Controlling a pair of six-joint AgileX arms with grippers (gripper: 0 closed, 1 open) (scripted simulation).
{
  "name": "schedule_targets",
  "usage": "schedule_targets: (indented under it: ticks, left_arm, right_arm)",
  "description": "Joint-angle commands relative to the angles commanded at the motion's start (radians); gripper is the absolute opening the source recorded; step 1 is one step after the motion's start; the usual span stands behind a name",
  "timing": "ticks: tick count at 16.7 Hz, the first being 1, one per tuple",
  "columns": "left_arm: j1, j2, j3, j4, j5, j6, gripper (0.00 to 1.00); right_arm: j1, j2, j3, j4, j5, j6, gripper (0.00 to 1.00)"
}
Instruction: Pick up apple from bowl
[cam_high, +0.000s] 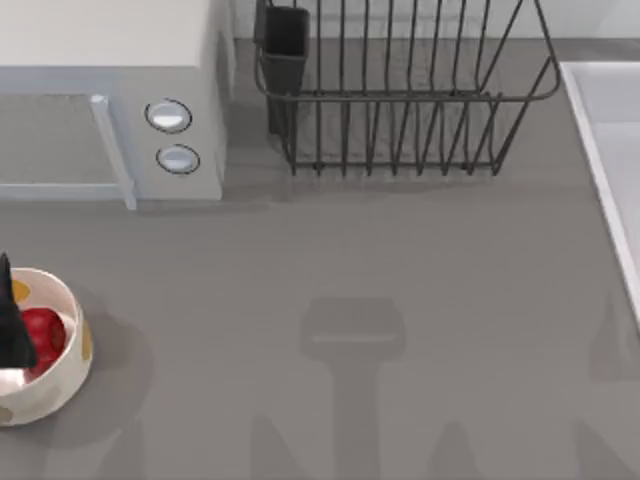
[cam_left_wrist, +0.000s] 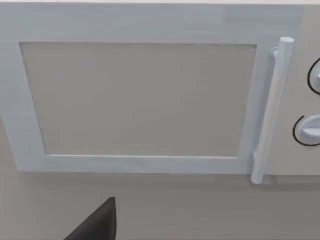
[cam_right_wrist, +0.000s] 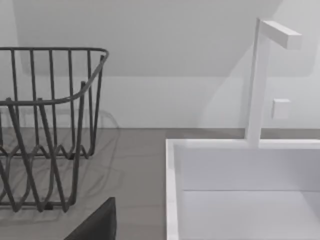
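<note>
The cream-white spotted bowl (cam_high: 72, 305) stands at the table's front left, cut by the top view's left edge. The glossy red apple (cam_high: 46, 334) lies inside it. A dark part of my left gripper (cam_high: 10, 320) reaches over the bowl from the left edge and covers the apple's left side. Whether it touches the apple is hidden. In the left wrist view a dark piece of that gripper (cam_left_wrist: 95, 225) shows in front of the microwave. The right wrist view shows a dark piece of my right gripper (cam_right_wrist: 97, 225) near the sink, away from the bowl.
A white microwave (cam_high: 110, 100) with a handle and two knobs stands at the back left (cam_left_wrist: 140, 100). A dark wire dish rack (cam_high: 400, 90) with a black cup (cam_high: 285, 45) is at the back middle. A white sink (cam_high: 610, 140) with faucet (cam_right_wrist: 257, 85) lines the right.
</note>
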Motion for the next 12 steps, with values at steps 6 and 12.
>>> schedule_targets:
  ticks: [6, 12]
  left_arm:
    - [-0.015, 0.520, 0.357, -0.344, 0.000, -0.008, 1.00]
    - [-0.030, 1.074, 0.716, -0.689, 0.000, -0.017, 1.00]
  right_arm:
    - [0.000, 0.000, 0.000, 0.000, 0.000, 0.000, 1.00]
    - [0.000, 0.000, 0.000, 0.000, 0.000, 0.000, 1.00]
